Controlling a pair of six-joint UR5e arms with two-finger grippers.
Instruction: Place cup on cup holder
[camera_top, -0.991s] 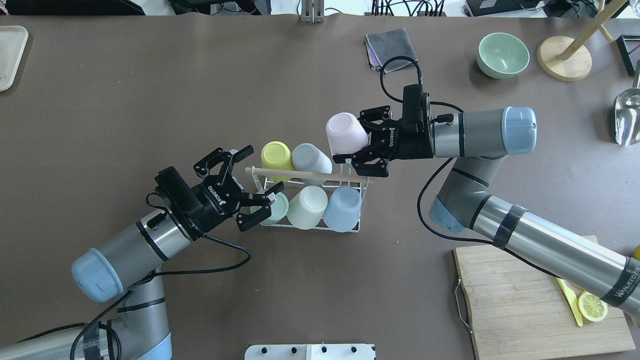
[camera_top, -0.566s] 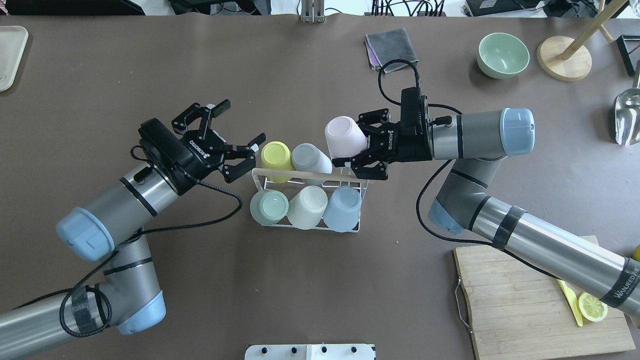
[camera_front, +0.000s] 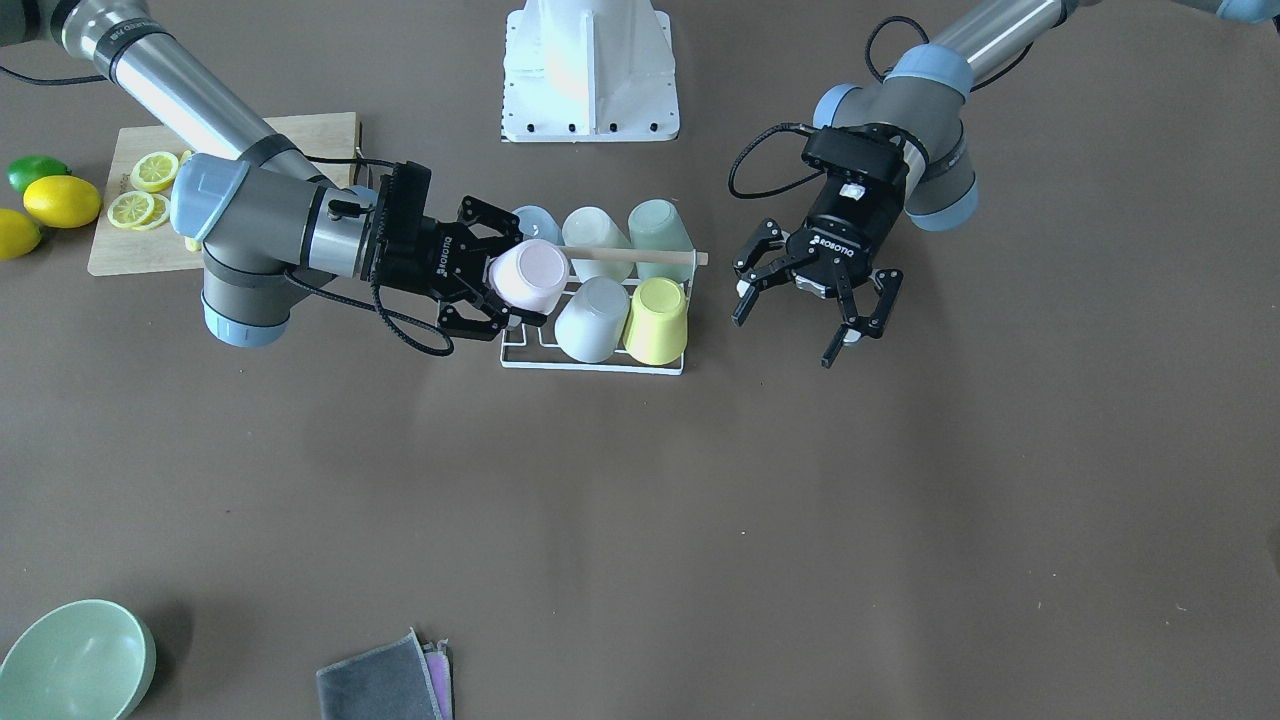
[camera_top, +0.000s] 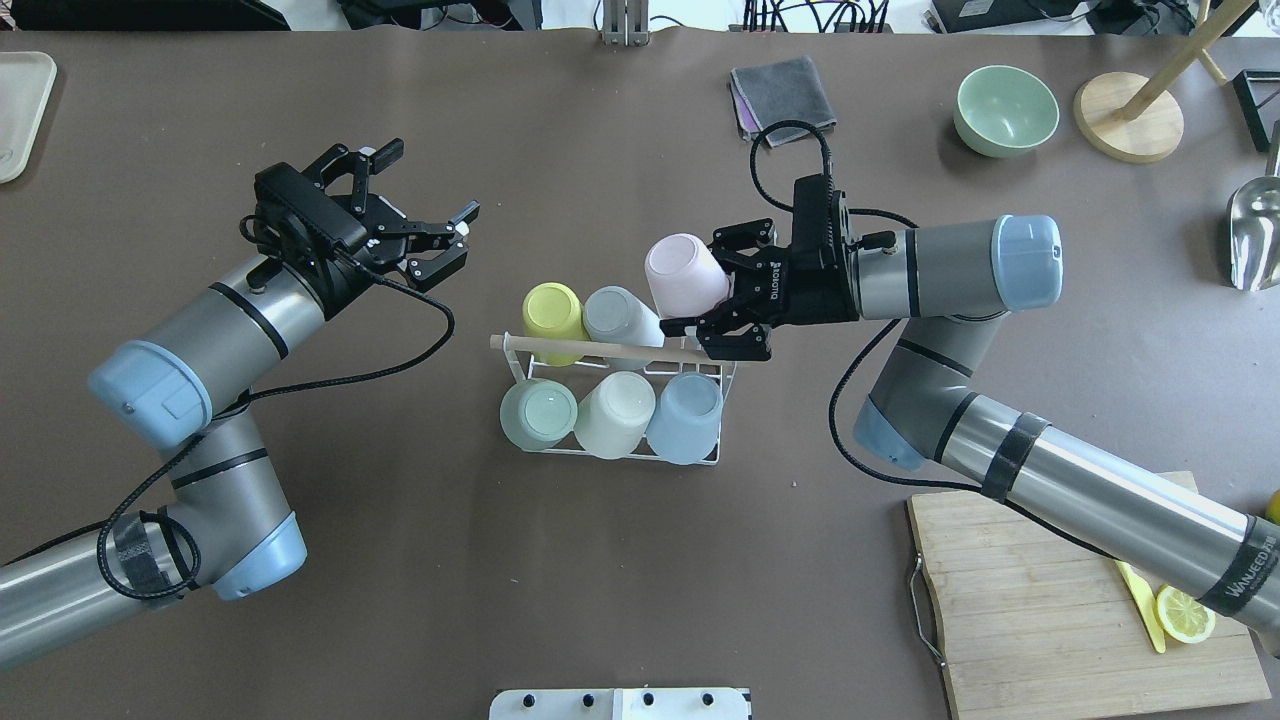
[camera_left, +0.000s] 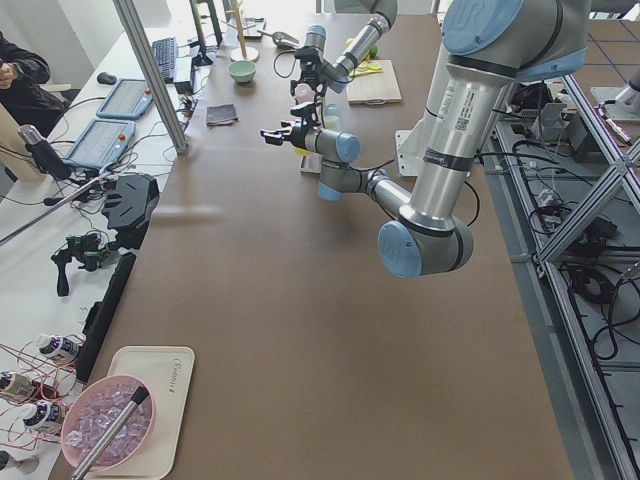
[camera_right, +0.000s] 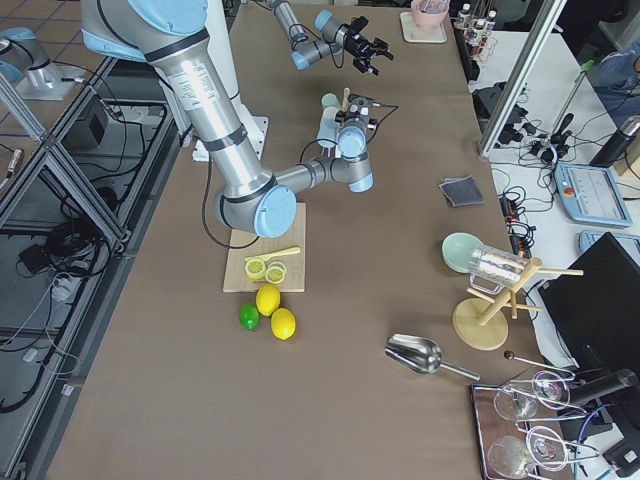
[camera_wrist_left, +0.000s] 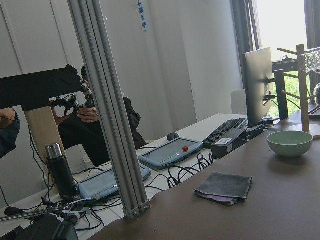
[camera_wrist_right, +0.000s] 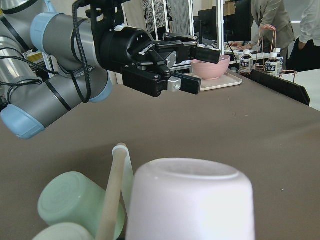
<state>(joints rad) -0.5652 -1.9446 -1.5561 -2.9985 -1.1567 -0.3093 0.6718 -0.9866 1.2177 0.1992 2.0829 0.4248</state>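
Note:
The cup holder (camera_top: 722, 372), a white wire rack with a wooden rod (camera_top: 600, 350), stands mid-table and carries yellow (camera_top: 553, 310), grey (camera_top: 620, 315), green (camera_top: 538, 413), cream (camera_top: 612, 413) and blue (camera_top: 685, 415) cups, all upside down. My right gripper (camera_top: 705, 290) is shut on a pink cup (camera_top: 683, 275). It holds the cup inverted and tilted just above the rack's far right corner, next to the grey cup. The pink cup also shows in the front view (camera_front: 528, 275) and the right wrist view (camera_wrist_right: 192, 205). My left gripper (camera_top: 425, 200) is open and empty, off to the rack's far left.
A cutting board (camera_top: 1050, 600) with lemon slices lies at the near right. A grey cloth (camera_top: 785, 92), a green bowl (camera_top: 1005, 110) and a wooden stand (camera_top: 1128, 118) sit along the far edge. A metal scoop (camera_top: 1255, 235) lies at the right edge.
My left gripper, open throughout, has drawn back from the green cup's end of the rack, up and to the far left. The right gripper with the pink cup has barely shifted.

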